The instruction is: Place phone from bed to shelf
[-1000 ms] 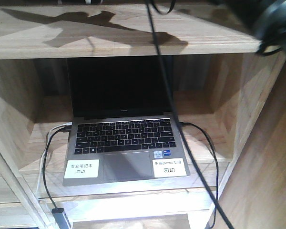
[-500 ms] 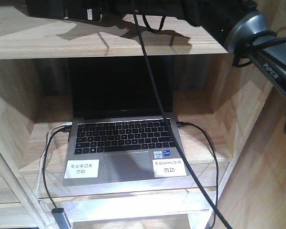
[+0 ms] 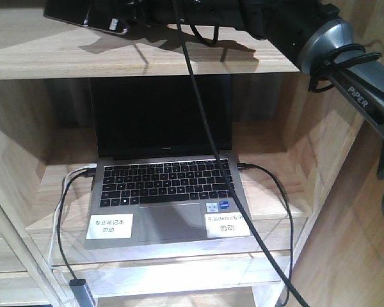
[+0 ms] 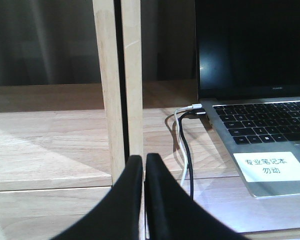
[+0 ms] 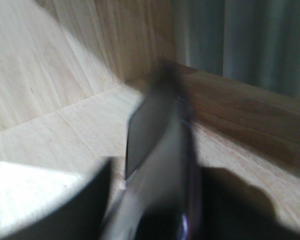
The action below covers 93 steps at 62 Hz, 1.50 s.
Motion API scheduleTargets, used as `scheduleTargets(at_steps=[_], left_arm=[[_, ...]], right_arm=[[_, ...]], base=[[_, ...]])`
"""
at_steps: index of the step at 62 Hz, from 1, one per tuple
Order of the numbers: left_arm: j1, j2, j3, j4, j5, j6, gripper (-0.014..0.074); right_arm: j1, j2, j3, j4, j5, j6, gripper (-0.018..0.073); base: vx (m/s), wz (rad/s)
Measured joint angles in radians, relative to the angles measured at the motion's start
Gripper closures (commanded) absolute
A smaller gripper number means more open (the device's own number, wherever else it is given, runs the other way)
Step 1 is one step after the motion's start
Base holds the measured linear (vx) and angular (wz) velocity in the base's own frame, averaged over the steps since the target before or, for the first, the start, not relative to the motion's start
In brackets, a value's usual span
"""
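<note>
The black phone [image 3: 80, 15] hangs just above the top board of the light-wood shelf [image 3: 45, 61], tilted, with its white sticker near my right gripper [image 3: 131, 14], which is opening at its end. In the right wrist view the blurred phone [image 5: 152, 127] stands edge-up between the dark fingers [image 5: 92, 200] of the right gripper [image 5: 157, 210], over the shelf board [image 5: 60, 135] near a back corner. My left gripper [image 4: 144, 161] is shut on nothing, low in front of an upright divider [image 4: 117, 75]. The bed is out of view.
An open grey laptop [image 3: 163, 192] fills the compartment below the top board, with cables [image 3: 63, 217] at both sides; it also shows in the left wrist view as the laptop [image 4: 260, 115]. A black cable [image 3: 208, 128] from the right arm hangs across the laptop.
My right arm has swung in from the right and reached left over the top board, carrying the phone with it. The laptop and cables stay put.
</note>
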Motion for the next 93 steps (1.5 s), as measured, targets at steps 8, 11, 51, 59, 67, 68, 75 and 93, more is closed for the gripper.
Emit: scheduleTargets(at_steps=[8, 11, 51, 59, 67, 68, 75, 93], left_arm=[[0.0, 0.0, 0.0, 0.0, 0.0, 0.0, 0.0596], [0.0, 0.0, 0.0, 0.0, 0.0, 0.0, 0.0596], [0.0, 0.0, 0.0, 0.0, 0.0, 0.0, 0.0596], [0.0, 0.0, 0.0, 0.0, 0.0, 0.0, 0.0596], [0.0, 0.0, 0.0, 0.0, 0.0, 0.0, 0.0596], [0.0, 0.0, 0.0, 0.0, 0.0, 0.0, 0.0596], [0.0, 0.0, 0.0, 0.0, 0.0, 0.0, 0.0596], [0.0, 0.0, 0.0, 0.0, 0.0, 0.0, 0.0596]], right_arm=[[0.0, 0.0, 0.0, -0.009, -0.019, 0.0, -0.0078], [0.0, 0.0, 0.0, -0.016, -0.024, 0.0, -0.0092], [0.0, -0.073, 0.0, -0.151, -0.016, 0.082, 0.0017], [0.0, -0.119, 0.0, -0.252, 0.024, 0.155, 0.0076], [0.0, -0.153, 0.0, -0.363, 0.089, 0.225, 0.0183], [0.0, -0.157, 0.0, -0.382, 0.097, 0.234, 0.0197], [0.0, -0.182, 0.0, -0.46, 0.164, 0.29, 0.0329], [-0.032, -0.244, 0.0, -0.492, 0.232, 0.398, 0.0571]], base=[[0.0, 0.0], [0.0, 0.0], [0.0, 0.0], [0.0, 0.0], [0.0, 0.0], [0.0, 0.0], [0.0, 0.0], [0.0, 0.0]])
